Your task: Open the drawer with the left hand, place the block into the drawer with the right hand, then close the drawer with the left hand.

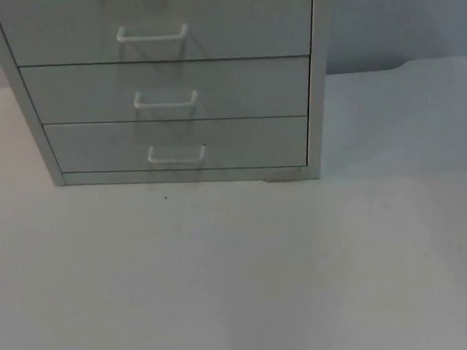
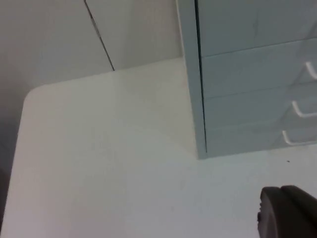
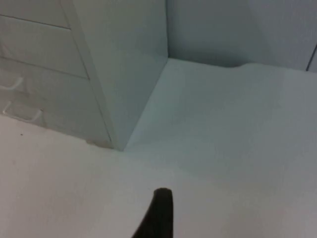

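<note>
Left jaws shut, right jaws can't be judged. Left gripper [image 2: 285,210] moves beside the shut drawer cabinet [image 1: 167,87], near its handles; right gripper [image 3: 158,213] moves on the other side.

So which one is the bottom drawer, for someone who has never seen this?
Find the grey cabinet standing on the white table. Its front shows three stacked drawers, all shut. The bottom drawer is the lowest, nearest the table, with a white handle.

Pale grey drawer unit [image 1: 167,83], three drawers shut
</note>
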Controlling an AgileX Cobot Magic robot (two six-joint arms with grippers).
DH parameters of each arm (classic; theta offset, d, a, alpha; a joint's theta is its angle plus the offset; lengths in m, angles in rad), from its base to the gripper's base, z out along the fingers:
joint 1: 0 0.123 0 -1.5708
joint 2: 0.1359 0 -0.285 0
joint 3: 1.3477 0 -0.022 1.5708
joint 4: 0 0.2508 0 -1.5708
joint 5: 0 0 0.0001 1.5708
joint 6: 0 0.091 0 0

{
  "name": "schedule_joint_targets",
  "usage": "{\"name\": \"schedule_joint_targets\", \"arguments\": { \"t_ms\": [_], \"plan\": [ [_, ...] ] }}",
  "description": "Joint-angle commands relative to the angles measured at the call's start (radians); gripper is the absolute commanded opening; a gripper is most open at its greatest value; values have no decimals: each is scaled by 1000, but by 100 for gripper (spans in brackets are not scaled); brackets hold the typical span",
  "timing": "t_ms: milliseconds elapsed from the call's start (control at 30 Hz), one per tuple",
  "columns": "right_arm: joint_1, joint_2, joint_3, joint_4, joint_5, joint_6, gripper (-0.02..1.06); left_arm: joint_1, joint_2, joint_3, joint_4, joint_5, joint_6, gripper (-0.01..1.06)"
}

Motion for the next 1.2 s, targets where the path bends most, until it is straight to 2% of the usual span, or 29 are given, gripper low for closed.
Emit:
{"name": "schedule_joint_targets", "arguments": {
  "t_ms": [0, 33, 133, 200, 333, 367, 500, 733, 967, 1100, 1167],
  "plan": [
    [-5, -38, 11, 101, -3, -116, 78, 25, -56, 4, -108, 40, 79, 0],
    [-5, -38, 11, 101, -3, -116, 78, 25, -56, 4, -108, 40, 79, 0],
    [-5, -82, 47, 175, -25, -193, 78, 25, -122, 9, -147, 54, 92, 0],
    [-5, -102, 64, 181, -37, -198, 78, 25, -155, 22, -150, 43, 96, 0],
    [-5, -181, 106, 191, -59, -198, 78, 25, -302, 151, -155, -1, 94, 0],
    [-5, -181, 106, 191, -59, -198, 78, 25, -302, 151, -155, -1, 94, 0],
    [-5, -266, 119, 193, 12, -198, 78, 25, -493, 269, -173, 2, 92, 0],
    [-5, -376, 177, 193, 48, -187, 78, 25, -661, 314, -170, 44, 88, 0],
    [-5, -506, 236, 184, 114, -150, 78, 25, -795, 386, -172, 125, 88, 0],
    [-5, -610, 244, 94, 223, -45, 78, 25, -795, 413, -172, 178, 86, 0],
    [-5, -621, 244, 76, 233, -25, 78, 25, -795, 423, -172, 179, 86, 0]
  ]
}}
